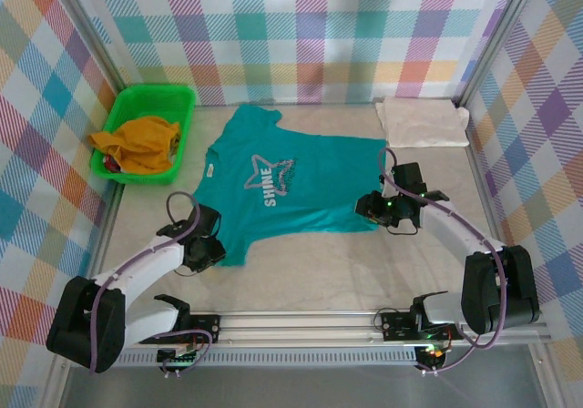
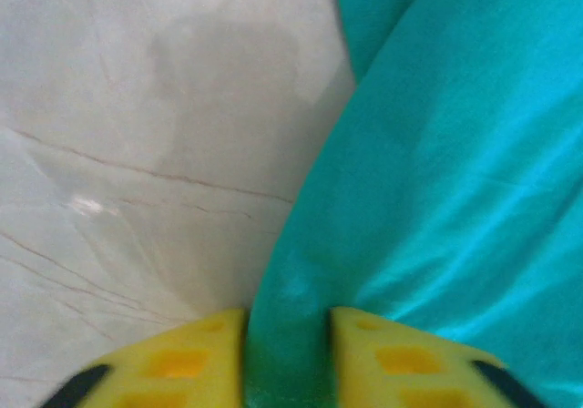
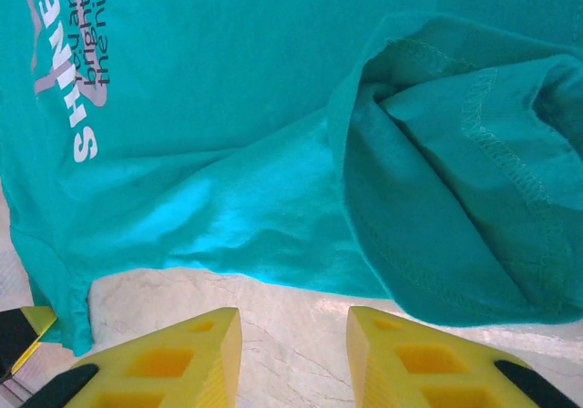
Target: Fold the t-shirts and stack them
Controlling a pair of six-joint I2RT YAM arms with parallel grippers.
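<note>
Left jaws close on a fold of the teal t-shirt (image 1: 273, 180); right jaws gape just beside its bottom hem.

1. The left arm (image 1: 137, 273) and right arm (image 1: 451, 229) have white tubular links joined by rounded black joint housings.
2. A thin lilac-grey cable (image 1: 179, 195) loops along each arm.
3. A small green light (image 1: 390, 206) glows on the right wrist's black block.
4. The left gripper (image 2: 287, 358) and right gripper (image 3: 293, 353) have bright yellow fingers (image 3: 173, 361) moulded with rectangular pockets and trimmed in black.
5. Black bases meet a silver rail (image 1: 301, 321) along the table's (image 1: 301, 280) near edge.
</note>
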